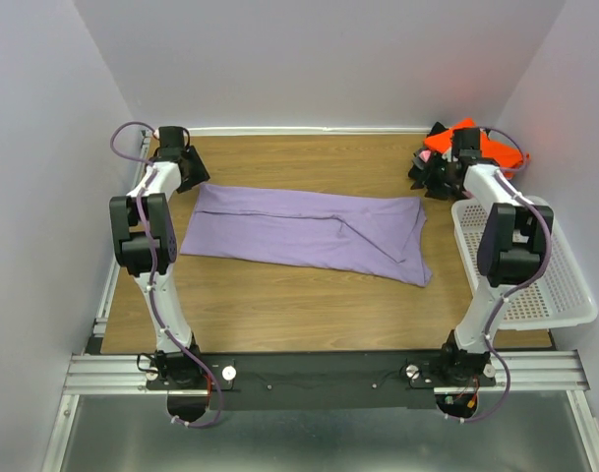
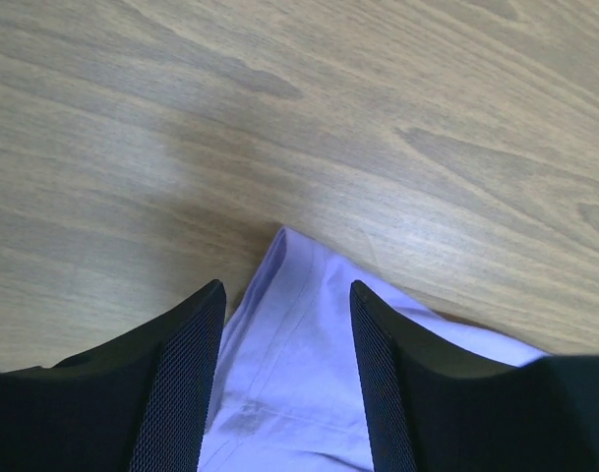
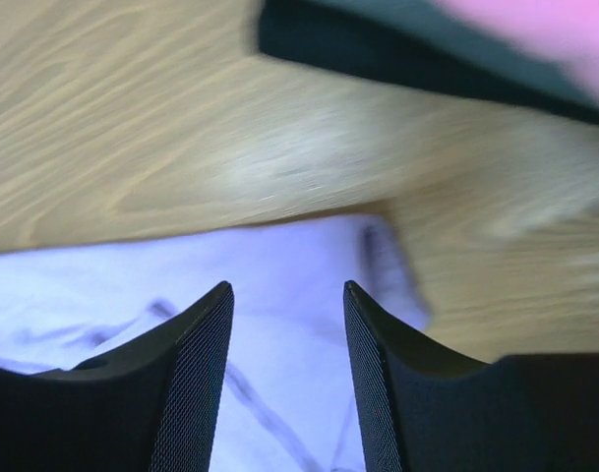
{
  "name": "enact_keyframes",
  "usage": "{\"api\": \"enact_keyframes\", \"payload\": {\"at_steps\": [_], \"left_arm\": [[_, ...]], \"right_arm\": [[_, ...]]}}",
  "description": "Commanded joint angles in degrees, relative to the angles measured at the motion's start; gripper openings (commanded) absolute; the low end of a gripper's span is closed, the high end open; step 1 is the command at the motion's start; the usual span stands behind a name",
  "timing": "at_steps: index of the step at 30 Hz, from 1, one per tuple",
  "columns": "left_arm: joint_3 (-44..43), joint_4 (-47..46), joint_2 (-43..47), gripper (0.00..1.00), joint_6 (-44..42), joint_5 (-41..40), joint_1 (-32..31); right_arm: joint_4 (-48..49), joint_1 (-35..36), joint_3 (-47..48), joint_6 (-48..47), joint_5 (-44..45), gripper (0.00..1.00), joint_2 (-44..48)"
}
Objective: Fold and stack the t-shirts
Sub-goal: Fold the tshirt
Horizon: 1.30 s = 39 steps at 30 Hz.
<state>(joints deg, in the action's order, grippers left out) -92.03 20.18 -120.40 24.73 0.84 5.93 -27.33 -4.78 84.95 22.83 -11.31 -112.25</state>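
Lavender cloth fills the middle of the top view: the large purple t-shirt [image 1: 304, 231] lies flat on the wooden table [image 1: 279, 324], folded into a long band that runs from the left centre of the frame to the right centre and sags a little lower at its right end. A diagonal crease crosses its right half. The left gripper [image 2: 287, 287] sits at the band's upper left corner. In the left wrist view its two dark fingers [image 2: 181, 383] stand apart with nothing pinched, and the pointed corner of the shirt shows in the gap between them, lying on the wood. The right gripper [image 3: 287, 290] is at the band's upper right end. In the right wrist view its jaws are likewise spread and hold nothing, with the pale purple cloth lying under and between the fingertips. That view is blurred. In the upper right of the top view, just behind the right gripper, lies a heap with an orange-red t-shirt [image 1: 458, 138] and a dark grey t-shirt [image 1: 427, 175]. A pink t-shirt [image 3: 560, 29] shows at the top right of the right wrist view, on the dark one. A white mesh basket [image 1: 560, 295] stands at the right edge of the table.
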Motion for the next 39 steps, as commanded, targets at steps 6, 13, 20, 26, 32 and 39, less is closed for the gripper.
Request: {"api": "enact_keyframes", "payload": {"at_steps": [6, 13, 20, 26, 32, 39], "left_arm": [[3.2, 2.8, 7.7, 0.67, -1.7, -5.8, -0.8], [7.4, 2.0, 11.1, 0.67, -2.8, -5.3, -0.8], [10.1, 1.6, 12.8, 0.67, -3.9, -4.8, -0.8], [10.6, 1.5, 12.9, 0.67, -4.5, -4.5, -0.9], [10.0, 1.5, 12.5, 0.67, -4.8, -4.3, -0.9], [10.8, 1.2, 12.3, 0.67, -5.0, -3.9, -0.9]], "right_arm": [[-1.6, 14.3, 1.9, 0.9, -1.2, 0.57, 1.0], [-1.6, 18.5, 7.6, 0.6, -2.1, 0.56, -7.7], [-1.7, 18.8, 7.3, 0.3, 0.6, 0.56, -10.1], [-1.7, 19.5, 6.5, 0.5, 0.9, 0.52, -10.6], [-1.8, 20.4, 4.5, 1.1, 1.4, 0.49, -8.6], [-1.8, 20.6, 3.4, 0.9, 2.1, 0.28, -8.5]]}}
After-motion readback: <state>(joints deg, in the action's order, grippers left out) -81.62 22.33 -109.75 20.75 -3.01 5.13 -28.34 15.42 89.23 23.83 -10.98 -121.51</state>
